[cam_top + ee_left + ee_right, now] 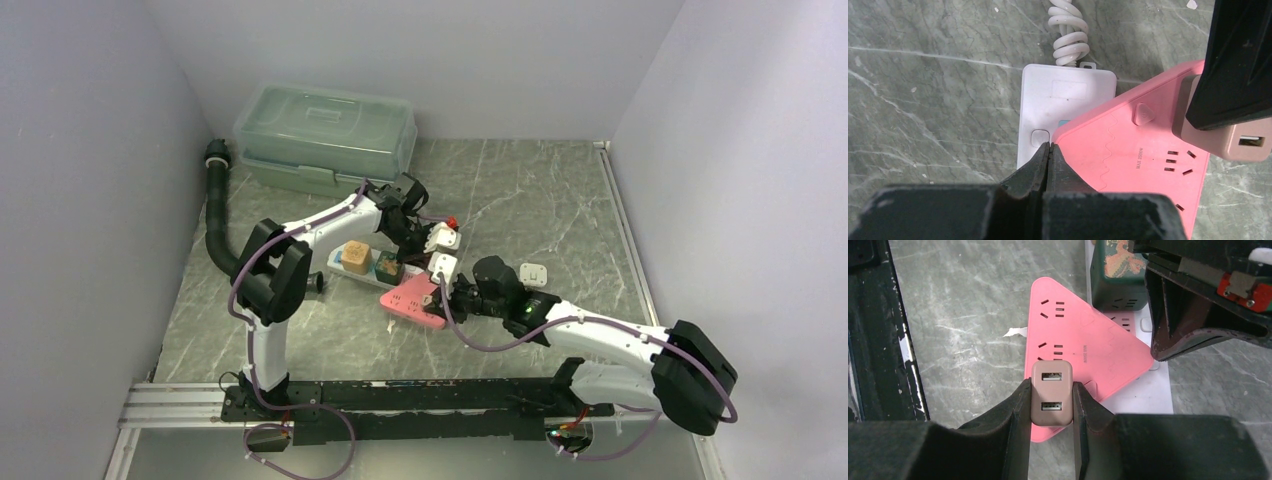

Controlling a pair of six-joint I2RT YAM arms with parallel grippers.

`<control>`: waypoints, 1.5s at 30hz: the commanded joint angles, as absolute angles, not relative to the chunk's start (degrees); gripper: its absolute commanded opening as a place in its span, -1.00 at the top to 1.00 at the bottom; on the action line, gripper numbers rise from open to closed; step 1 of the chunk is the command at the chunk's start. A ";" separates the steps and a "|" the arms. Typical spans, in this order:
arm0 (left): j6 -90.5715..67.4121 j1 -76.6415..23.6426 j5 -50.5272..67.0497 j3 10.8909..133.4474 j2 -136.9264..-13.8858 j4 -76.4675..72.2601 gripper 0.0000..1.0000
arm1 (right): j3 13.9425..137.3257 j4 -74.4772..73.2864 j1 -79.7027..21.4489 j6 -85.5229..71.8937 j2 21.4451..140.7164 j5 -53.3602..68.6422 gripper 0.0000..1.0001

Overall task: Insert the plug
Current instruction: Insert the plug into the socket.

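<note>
The USB charger plug [1051,407], a dusty-pink block, sits about the middle of the desk [560,200], a little toward the near edge. It is pinched on its two narrow sides by the right gripper [1050,386], whose fingers are clamped tight on it. Its two USB ports face up at the wrist camera, so I take it the prongs point down at the pink power strip [1083,340] directly beneath. From where I stand I can't make out whether the prongs have reached the slots or hang just above them. The plug's long axis lines up with the row of sockets, and two socket groups show bare beyond it, toward the left. My guess is that it belongs in the group it covers, so the coming move looks like a straight push down rather than any sideways travel. The right arm is plainly the one to do it. The left gripper [1049,150] has its fingers pressed together with nothing between them. Its tip rests at the strip's corner, where the pink strip overlaps a white power strip [1068,95], seemingly bracing it. A coiled white cord [1068,30] runs off the white strip. A green cube adapter [1118,265] sits plugged in further along it. A lidded plastic box [325,130] stands in the far-left corner.
</note>
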State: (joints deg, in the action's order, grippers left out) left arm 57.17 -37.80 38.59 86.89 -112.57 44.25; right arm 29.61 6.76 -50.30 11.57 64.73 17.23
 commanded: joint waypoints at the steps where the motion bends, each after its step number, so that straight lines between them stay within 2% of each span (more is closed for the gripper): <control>1: 60.35 -36.74 28.42 83.81 -115.89 46.89 0.97 | 25.27 7.02 -52.78 4.97 64.06 19.79 1.00; 24: 61.06 -36.74 28.10 83.44 -116.63 47.17 1.00 | 24.94 7.99 -54.54 0.44 70.33 19.76 1.00; 31: 61.38 -36.74 27.48 83.33 -117.16 47.14 1.00 | 25.57 7.78 -56.67 -1.84 72.35 15.51 1.00; 36: 61.62 -36.74 27.33 83.00 -117.29 47.36 1.00 | 26.01 7.25 -60.94 -4.11 73.76 8.13 1.00; 45: 62.18 -36.74 27.18 82.27 -117.42 47.45 1.00 | 23.52 9.41 -62.47 -8.82 74.12 4.85 1.00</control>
